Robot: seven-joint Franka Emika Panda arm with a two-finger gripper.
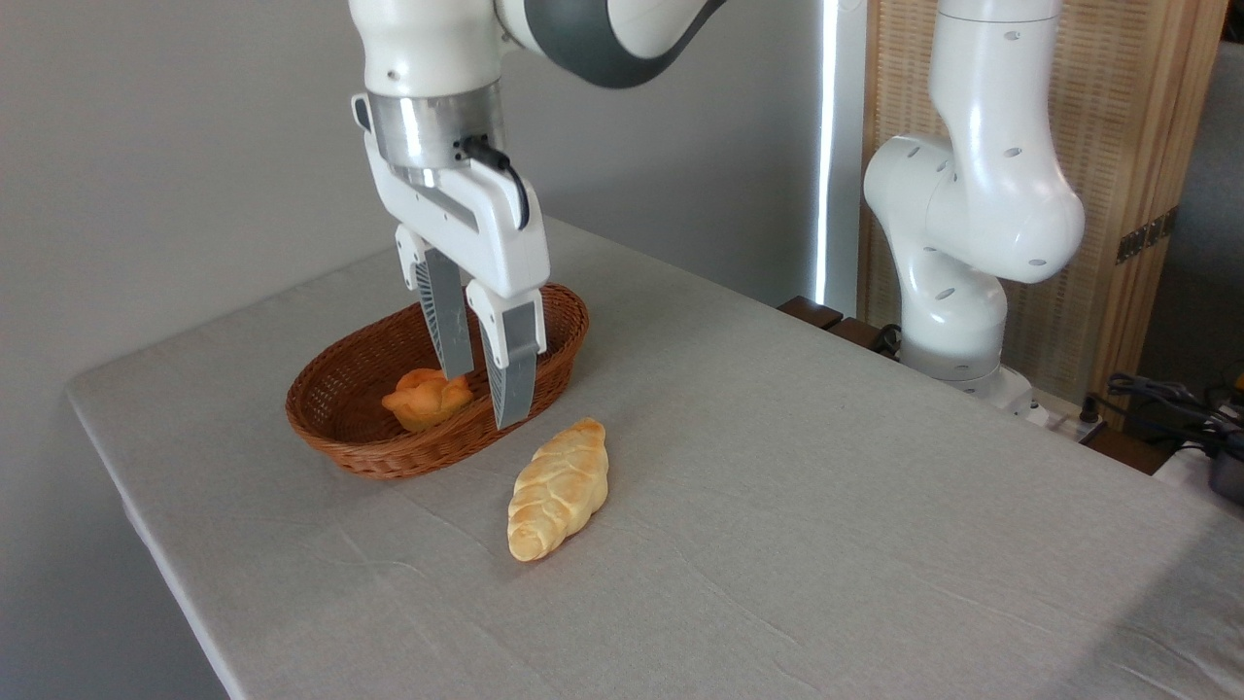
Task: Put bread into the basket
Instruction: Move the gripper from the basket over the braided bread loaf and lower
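Basket (340,428) far wall partly behind jaws; bread (559,488) fully visible.

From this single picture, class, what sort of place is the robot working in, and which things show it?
Probably a lab or test room, not a kitchen. The arm's base is fixed beside a cloth-covered table, loose cables lie at the right, and the only food is two breads, one in a basket.

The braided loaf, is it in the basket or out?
Out. The loaf lies flat on the table just in front of the basket, whose only content is a roll.
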